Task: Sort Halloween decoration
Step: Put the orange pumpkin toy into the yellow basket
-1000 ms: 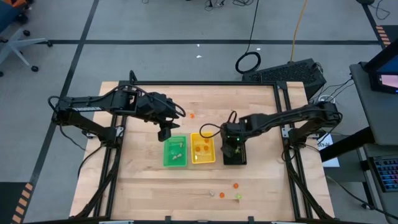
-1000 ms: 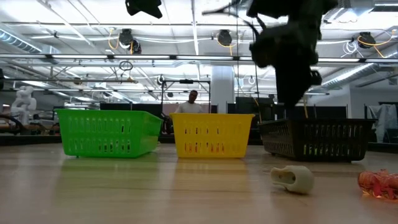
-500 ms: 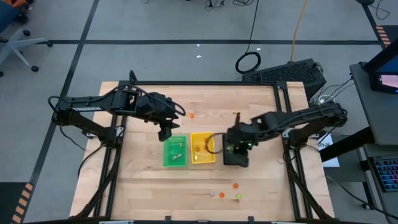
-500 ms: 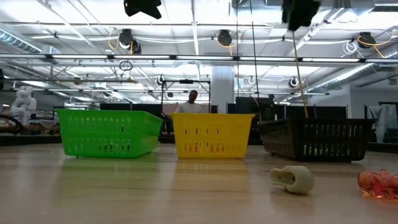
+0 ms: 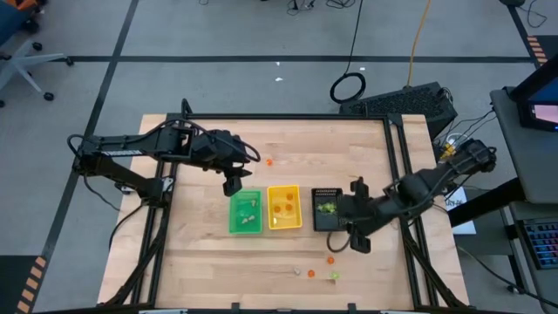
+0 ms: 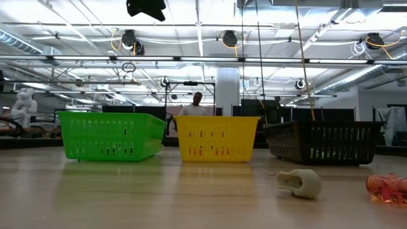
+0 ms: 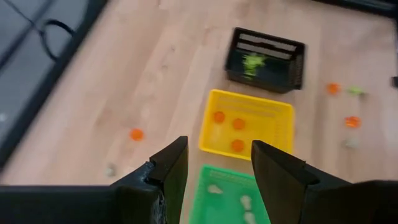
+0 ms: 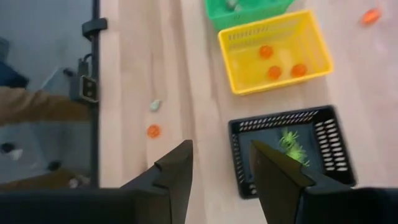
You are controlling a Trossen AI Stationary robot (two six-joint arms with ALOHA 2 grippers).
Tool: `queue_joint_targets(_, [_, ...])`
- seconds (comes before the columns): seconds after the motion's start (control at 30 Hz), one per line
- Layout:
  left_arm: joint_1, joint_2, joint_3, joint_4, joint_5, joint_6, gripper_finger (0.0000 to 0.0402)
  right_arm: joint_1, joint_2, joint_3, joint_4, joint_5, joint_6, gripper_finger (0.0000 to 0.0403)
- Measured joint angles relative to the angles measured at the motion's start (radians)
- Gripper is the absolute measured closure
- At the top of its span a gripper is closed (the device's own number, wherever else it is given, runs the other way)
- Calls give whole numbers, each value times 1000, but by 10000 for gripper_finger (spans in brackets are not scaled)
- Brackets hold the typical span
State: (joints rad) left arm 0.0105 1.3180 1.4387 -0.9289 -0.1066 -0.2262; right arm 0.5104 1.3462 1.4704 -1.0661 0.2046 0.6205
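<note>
Tiny trinkets lie apart on the wooden table: an orange one (image 5: 268,161) beyond the trays, and two orange ones (image 5: 331,260), a pale one (image 5: 296,271) and a yellow-green one (image 5: 335,276) near the near edge. The low view shows the pale trinket (image 6: 299,182) and an orange one (image 6: 386,187) close up. My left gripper (image 5: 231,183) hovers open over the far end of the green tray (image 5: 245,212); its fingers stand apart in the left wrist view (image 7: 217,152). My right gripper (image 5: 357,237) is open (image 8: 222,155) and hangs in the air beside the black tray (image 5: 327,208), toward the near right.
Three small trays stand in a row: green, yellow (image 5: 284,207) and black. The green tray holds pale trinkets, the yellow one orange trinkets (image 8: 274,72), the black one a yellow-green trinket (image 8: 291,145). Bare wood lies left of the trays and along the near edge. A person stands in the room behind (image 6: 197,105).
My right gripper has risen from just above the black tray, left the low view, and drawn back toward the table's near right. The yellow-green trinket in the black tray now shows uncovered. My left arm has kept still.
</note>
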Motion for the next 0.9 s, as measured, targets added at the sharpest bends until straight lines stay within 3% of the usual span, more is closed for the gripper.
queue_joint_targets(0.13, [0, 0, 0, 0, -68, 30, 223, 41, 27, 0, 16, 150, -3, 257])
queue_joint_targets(0.23, [3, 0, 0, 0, -68, 54, 223, 44, 50, -1, 49, 196, -3, 257])
queue_joint_targets(0.57, [3, 0, 0, 3, -31, 371, 223, 41, 146, -1, 72, 427, -54, 257])
queue_joint_targets(0.9, [3, 15, -85, 99, -79, 366, 223, 41, 213, -2, 113, 452, -100, 257])
